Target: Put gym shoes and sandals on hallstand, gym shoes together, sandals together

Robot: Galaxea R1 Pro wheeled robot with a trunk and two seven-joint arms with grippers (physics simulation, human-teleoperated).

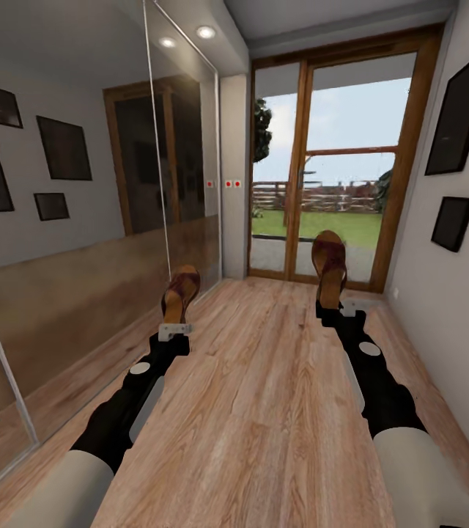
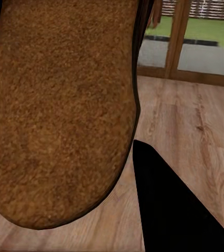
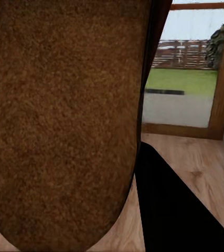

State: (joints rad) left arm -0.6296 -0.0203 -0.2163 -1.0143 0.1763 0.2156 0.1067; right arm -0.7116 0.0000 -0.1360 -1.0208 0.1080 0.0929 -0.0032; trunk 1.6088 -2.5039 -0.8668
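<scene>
Above the floor [image 1: 264, 411], I am carrying one sandal [image 1: 181, 292] in the left gripper [image 1: 175, 328] and the other sandal [image 1: 329, 265] in the right gripper [image 1: 335, 308], each clamped shut on its sandal (for rack transit).

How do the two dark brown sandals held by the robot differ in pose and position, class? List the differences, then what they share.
The dark brown, tan-insoled sandal in the left tool sits lower in the head view and leans away from the mirrored wall; the matching sandal in the right tool sits higher and stands nearly upright. The left one appears before the mirrored wall, the right one before the glass door. Both are gripped, off the floor.
</scene>
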